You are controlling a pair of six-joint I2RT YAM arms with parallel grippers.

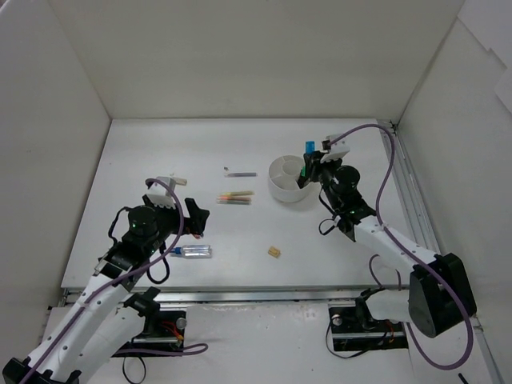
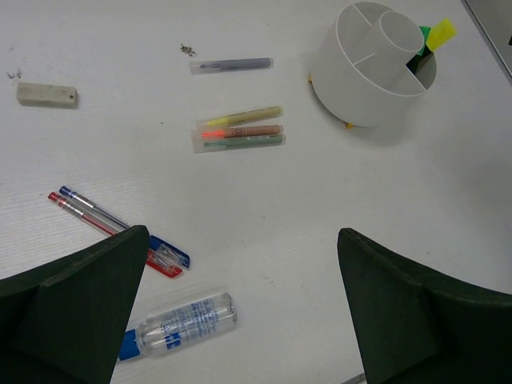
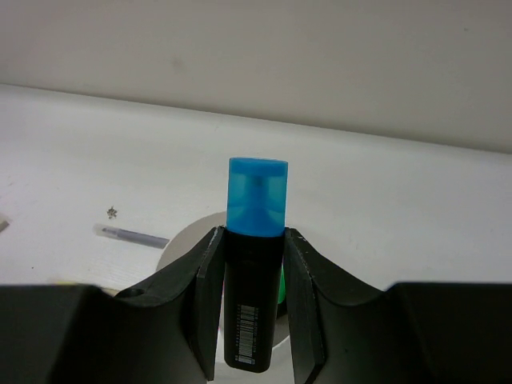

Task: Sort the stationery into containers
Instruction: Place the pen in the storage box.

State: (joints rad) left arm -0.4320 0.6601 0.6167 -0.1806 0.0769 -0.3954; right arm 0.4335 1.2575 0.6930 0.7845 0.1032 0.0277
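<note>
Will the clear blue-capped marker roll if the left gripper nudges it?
Likely yes: the clear marker looks like a round barrel lying flat on the smooth table. Its glossy plastic may slip in a pinch. Looks rigid.

No word, brand or number can be read anywhere. The black barrel of the blue-capped highlighter (image 3: 254, 304) carries a white barcode (image 3: 246, 330) running along its length; the tiny characters beside it are too small to make out. The clear marker (image 2: 182, 322), lying near the near edge of the table (image 1: 336, 256) toward its left corner, bears blue printing, blurred beyond reading.
</note>
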